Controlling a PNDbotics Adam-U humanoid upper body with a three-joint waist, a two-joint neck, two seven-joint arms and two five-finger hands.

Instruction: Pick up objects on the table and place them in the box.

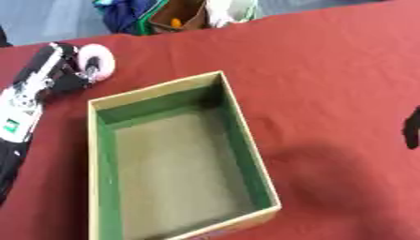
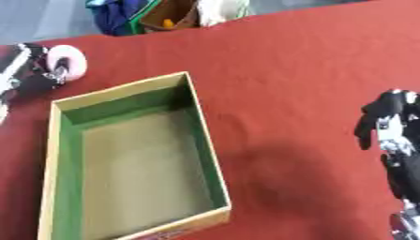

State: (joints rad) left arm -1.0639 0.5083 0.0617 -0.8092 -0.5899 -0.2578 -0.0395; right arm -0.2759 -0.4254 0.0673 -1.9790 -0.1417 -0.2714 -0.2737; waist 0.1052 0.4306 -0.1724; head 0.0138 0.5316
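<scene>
An open cardboard box [image 1: 240, 123] with green inner walls lies on the red table, and only its bare floor shows inside. Beyond the box's far left corner my left hand [image 1: 62, 74] has its fingers curled on a pale pink round thing [image 1: 98, 60], which looks like a roll or wheel. That round thing sits just above or on the cloth; I cannot tell which. My right hand [image 2: 387, 125] shows at the right edge, well clear of the box, fingers relaxed and holding nothing.
The red tablecloth [image 1: 336, 70] stretches bare to the right of the box. Past the table's far edge sit a blue bag [image 2: 119, 16], a brown open container [image 2: 172, 18] and something white.
</scene>
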